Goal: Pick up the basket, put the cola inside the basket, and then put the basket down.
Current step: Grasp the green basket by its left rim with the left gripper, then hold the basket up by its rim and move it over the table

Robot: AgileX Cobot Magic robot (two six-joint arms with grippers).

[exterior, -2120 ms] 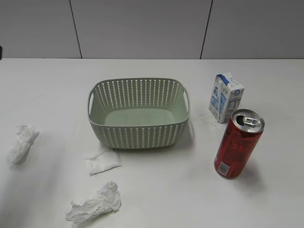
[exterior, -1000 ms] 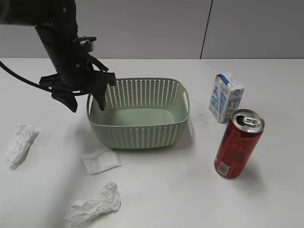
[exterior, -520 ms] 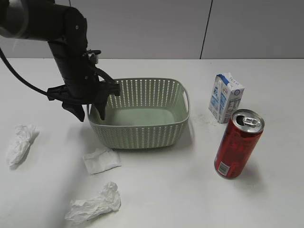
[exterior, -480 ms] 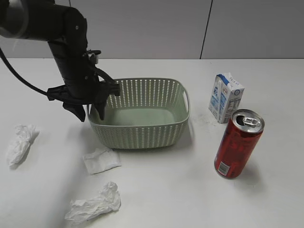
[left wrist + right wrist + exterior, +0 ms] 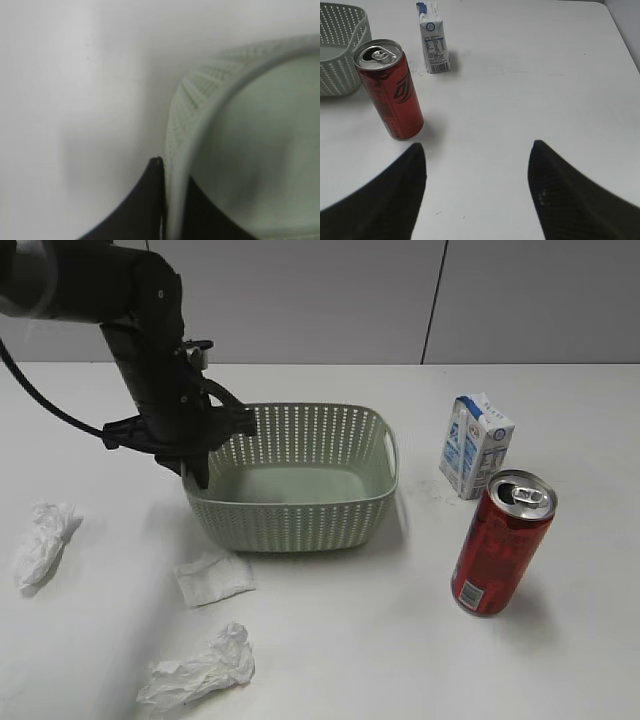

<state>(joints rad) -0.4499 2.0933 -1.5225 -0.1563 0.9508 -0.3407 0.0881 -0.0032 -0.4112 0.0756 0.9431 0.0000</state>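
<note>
The pale green basket [image 5: 300,525] stands on the white table, left of centre. My left gripper [image 5: 195,465] is shut on the basket's left rim, one finger outside the wall and one inside. The left wrist view shows the rim [image 5: 200,100] pinched between the two black fingers [image 5: 175,200]. The red cola can [image 5: 500,540] stands upright to the right of the basket. My right gripper [image 5: 477,150] is open and empty above bare table, with the cola [image 5: 395,95] ahead on its left and the basket's edge [image 5: 340,50] at the far left. The right arm is out of the exterior view.
A white-and-blue milk carton [image 5: 475,445] stands just behind the cola, also in the right wrist view [image 5: 434,37]. Crumpled tissues lie at the far left [image 5: 45,540], in front of the basket [image 5: 212,578] and near the front edge [image 5: 200,668].
The left arm came into view, lowered onto the basket's left rim, and its jaws closed on it. The cola and carton have not moved.
</note>
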